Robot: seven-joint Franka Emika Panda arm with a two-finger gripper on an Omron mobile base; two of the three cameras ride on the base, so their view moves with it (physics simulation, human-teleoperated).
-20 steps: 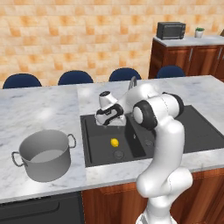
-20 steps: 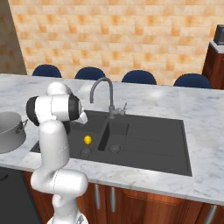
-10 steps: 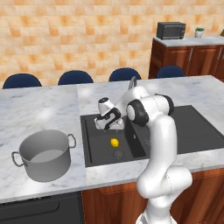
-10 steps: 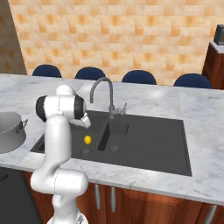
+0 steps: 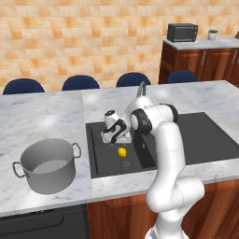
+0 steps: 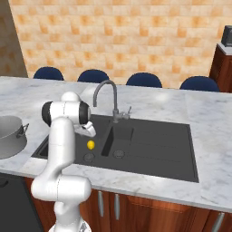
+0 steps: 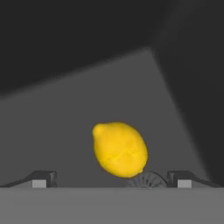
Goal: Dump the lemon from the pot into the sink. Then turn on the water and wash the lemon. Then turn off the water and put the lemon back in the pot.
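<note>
Below end effector (image 5: 112, 139) (spread): lemon (image 5: 122, 151)

We had our white arm folded forward and down from the shoulder, elbow high, wrist bent low and toward our left, and our gripper (image 5: 108, 138) hung with its two dark fingertips (image 7: 43, 178) spread wide apart, nothing clasped between them.

The small bright yellow oval lemon (image 5: 122, 151) lies in the left basin of the dark charcoal double-basin sink (image 5: 205, 140), just behind its round drain (image 5: 126, 164). The claw (image 5: 108, 137) hangs low just above and left of it. The wide grey metal stockpot (image 5: 46, 165) stands on the marble counter (image 5: 42, 116), left of the sink
</note>
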